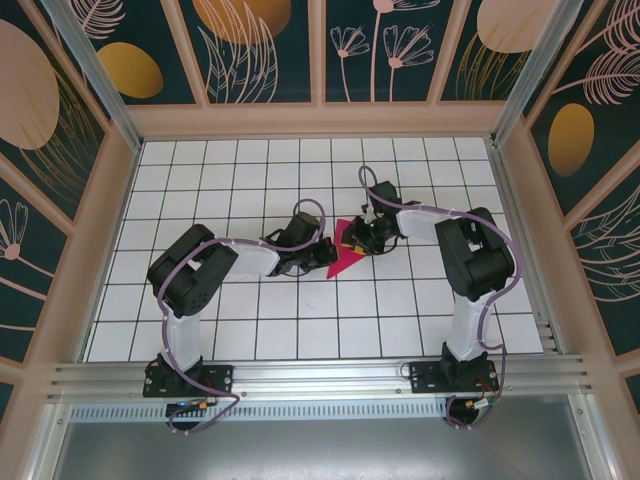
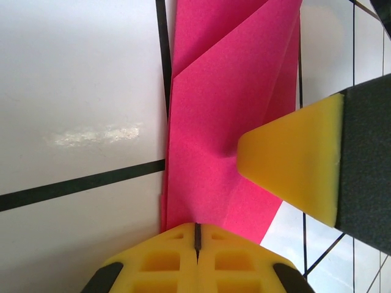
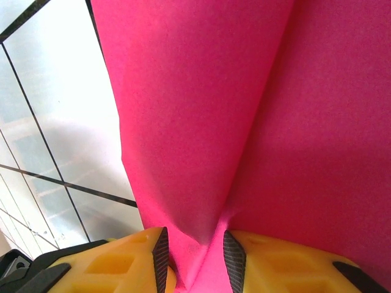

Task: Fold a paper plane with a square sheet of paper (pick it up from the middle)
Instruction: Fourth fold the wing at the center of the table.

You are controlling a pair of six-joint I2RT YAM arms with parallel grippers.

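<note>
Two yellow fingers of the left gripper (image 2: 196, 244) are pressed fully together, and their tips touch the near end of the folded paper sheet (image 2: 226, 104). I cannot tell whether a layer of paper is caught in the seam between them. The right gripper (image 3: 194, 259) has its fingers narrow, with a raised ridge of the same sheet in the small gap. In the left wrist view one of these right fingers (image 2: 287, 162) comes in from the side and lies over the paper.

Around the fingers the sheet shows a diagonal crease and stacked layers. It lies on the white gridded surface (image 2: 73, 73), about in the middle, between the two grippers.

From above, the sheet is a pointed shape. Its long axis runs diagonally, from the far right, where the right gripper is over the broad end, to the near left. The tip points near-left, toward the arm bases.

I judge that the main risk is tearing or a crooked fold. If the two grippers pull apart or twist while both have contact, the thin paper may rip at the ridge. If the left fingers only rest on it, the sheet can slide and the layers will shift, so the crease becomes uneven.
</note>
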